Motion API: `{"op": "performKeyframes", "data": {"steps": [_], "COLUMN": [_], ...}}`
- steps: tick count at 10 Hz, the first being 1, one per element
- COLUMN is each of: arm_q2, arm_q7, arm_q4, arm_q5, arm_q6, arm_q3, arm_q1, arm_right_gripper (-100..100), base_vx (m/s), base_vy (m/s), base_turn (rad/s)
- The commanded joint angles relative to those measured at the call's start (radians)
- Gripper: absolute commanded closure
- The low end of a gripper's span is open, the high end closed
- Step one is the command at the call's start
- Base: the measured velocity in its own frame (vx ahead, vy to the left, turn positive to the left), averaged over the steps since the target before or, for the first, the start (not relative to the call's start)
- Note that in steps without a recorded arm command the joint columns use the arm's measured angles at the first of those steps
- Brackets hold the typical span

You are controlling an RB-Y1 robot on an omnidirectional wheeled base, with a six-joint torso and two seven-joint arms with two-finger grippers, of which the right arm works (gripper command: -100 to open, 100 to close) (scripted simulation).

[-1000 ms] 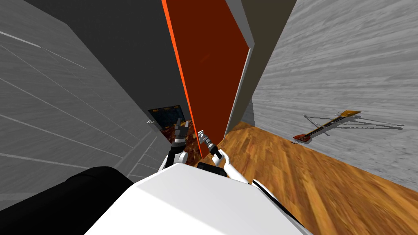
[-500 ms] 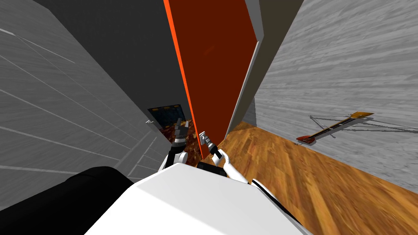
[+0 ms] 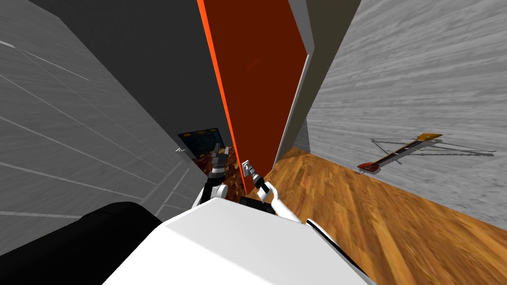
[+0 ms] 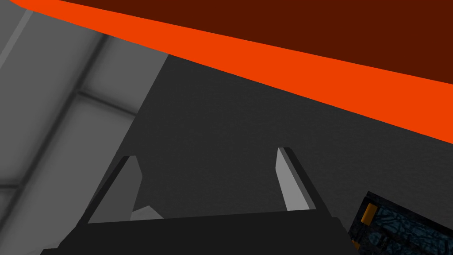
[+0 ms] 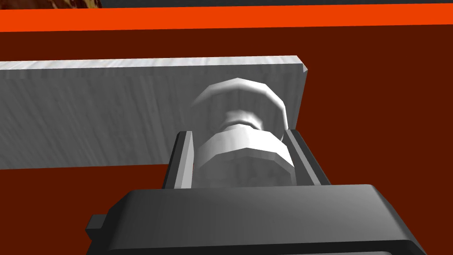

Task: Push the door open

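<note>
The door (image 3: 257,89) is dark red with a bright orange edge (image 3: 218,84) and stands ajar ahead of me. My right gripper (image 3: 244,165) is at its face. In the right wrist view it (image 5: 239,133) is shut on a pale grey round knob (image 5: 241,150) that stands out from a grey plate (image 5: 110,115) on the door (image 5: 376,110). My left gripper (image 3: 217,148) is just left of the door's edge. Its fingers stand open (image 4: 208,155) with nothing between them, below the orange edge (image 4: 309,66).
A grey door frame (image 3: 297,104) borders the door on the right. A panelled grey wall (image 3: 74,138) runs close on my left. Beyond the gap sits a dark blue panel with orange bits (image 3: 200,141). A crossbow (image 3: 396,154) lies by the right wall above the wooden floor (image 3: 346,208).
The whole head view swayed slightly one way and back, so my head moved. Door and both grippers keep their places relative to each other.
</note>
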Motion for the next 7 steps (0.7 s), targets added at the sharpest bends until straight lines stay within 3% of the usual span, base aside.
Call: {"op": "performKeyframes", "data": {"steps": [1, 7], "arm_q2": [0.000, 0.003], "arm_q7": [-0.003, -0.019], "arm_q4": [-0.012, -0.045], "arm_q5": [0.017, 0.094], "arm_q6": [0.000, 0.015], "arm_q3": [-0.012, -0.045], "arm_q1": [0.008, 0.062], "arm_right_gripper": [100, 100], "base_vx": [0.056, 0.105], "base_vy": [0.176, 0.173], "base_turn": [-0.120, -0.120]}}
